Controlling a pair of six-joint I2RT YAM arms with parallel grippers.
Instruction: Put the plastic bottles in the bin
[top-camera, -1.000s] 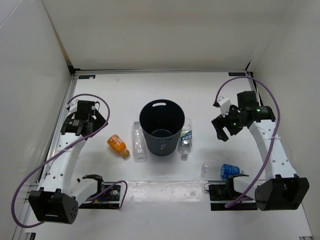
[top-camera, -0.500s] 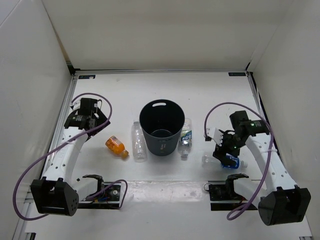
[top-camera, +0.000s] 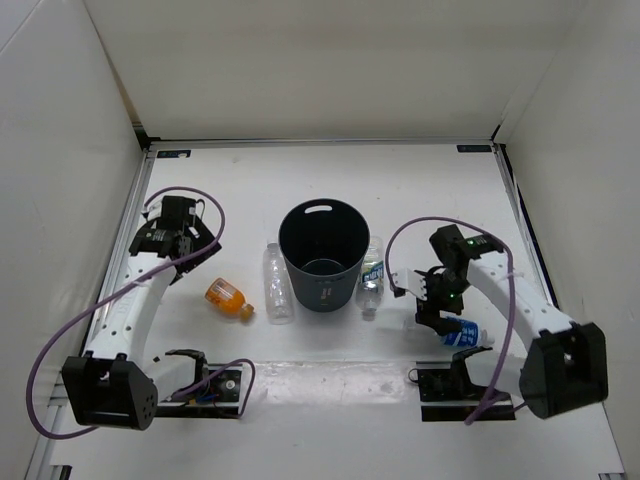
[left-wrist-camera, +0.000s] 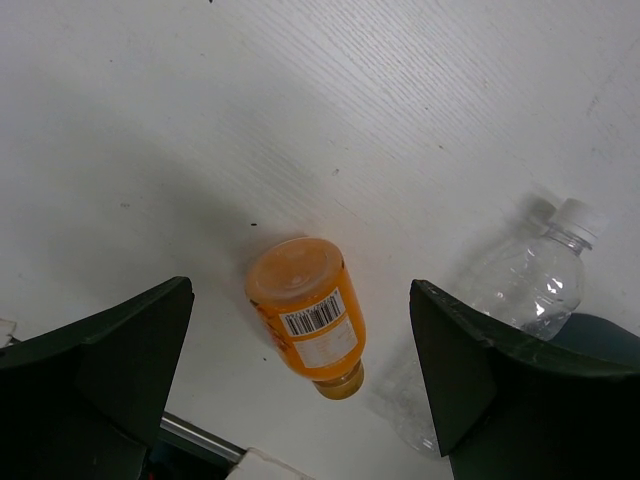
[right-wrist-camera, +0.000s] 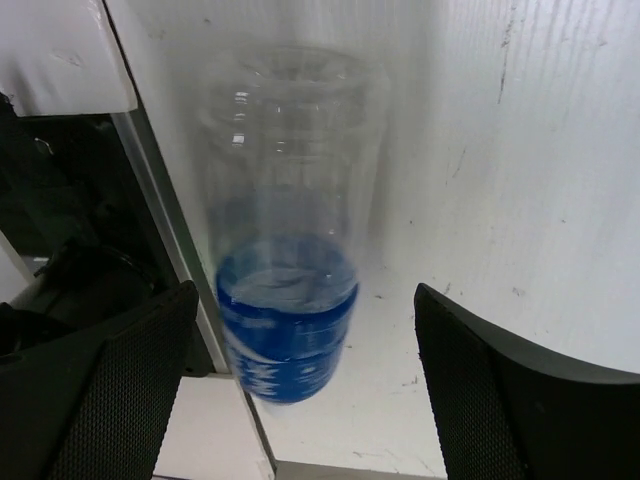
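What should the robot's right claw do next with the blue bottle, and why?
Probably lower the right gripper a little and close it. Its jaws stand open on either side of the blue-label bottle, which lies on the table and is not gripped yet. It has to be held before it can go into the bin.

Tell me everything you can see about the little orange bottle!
The stubby orange plastic bottle lies on its side on the white table. It has a white barcode label and an orange cap on its narrow end. Only the table touches it; a long clear plastic bottle lies nearby, apart.
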